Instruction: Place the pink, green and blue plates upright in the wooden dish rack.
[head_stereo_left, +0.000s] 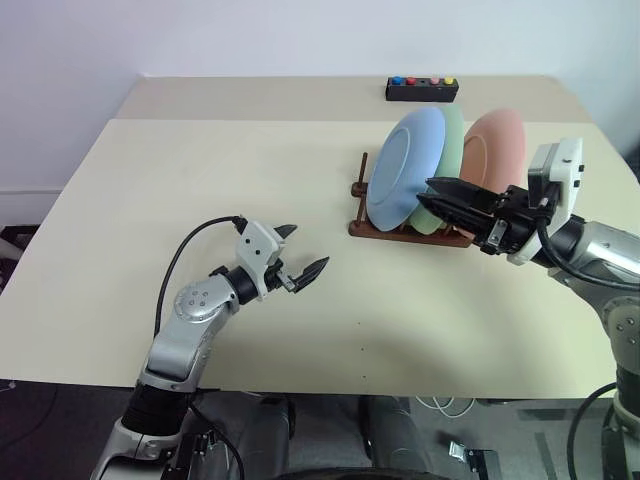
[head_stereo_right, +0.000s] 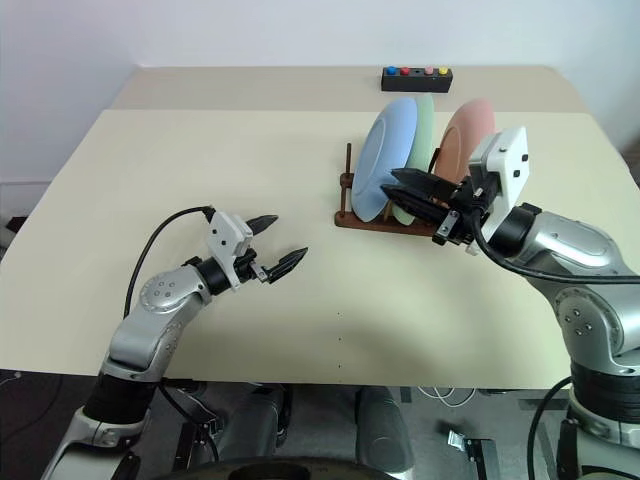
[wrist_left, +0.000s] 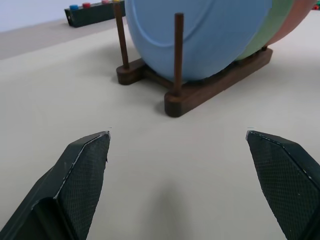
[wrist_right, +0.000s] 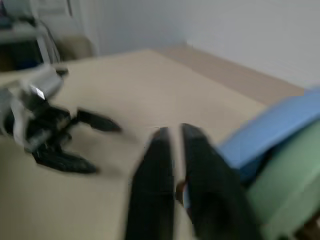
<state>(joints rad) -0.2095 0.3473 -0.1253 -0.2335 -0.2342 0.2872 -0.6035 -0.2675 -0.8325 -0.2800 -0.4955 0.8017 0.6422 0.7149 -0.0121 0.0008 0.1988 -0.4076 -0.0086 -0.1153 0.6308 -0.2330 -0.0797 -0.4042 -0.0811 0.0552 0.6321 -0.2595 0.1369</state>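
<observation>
Your right gripper (head_stereo_left: 438, 196) has its fingers nearly closed with nothing in them, right in front of the plates. Your left gripper (head_stereo_left: 303, 254) is spread wide apart and empty, over the table (head_stereo_left: 150, 200), well to the left of the rack. The blue plate (head_stereo_left: 405, 165), green plate (head_stereo_left: 448, 150) and pink plate (head_stereo_left: 495, 150) all stand up in the wooden dish rack (head_stereo_left: 375, 228), blue on the left. Be careful: if your right gripper swings sideways now, it could bump a plate and tip it out.

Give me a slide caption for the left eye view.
Blue plate, green plate and pink plate upright in the wooden dish rack.
</observation>
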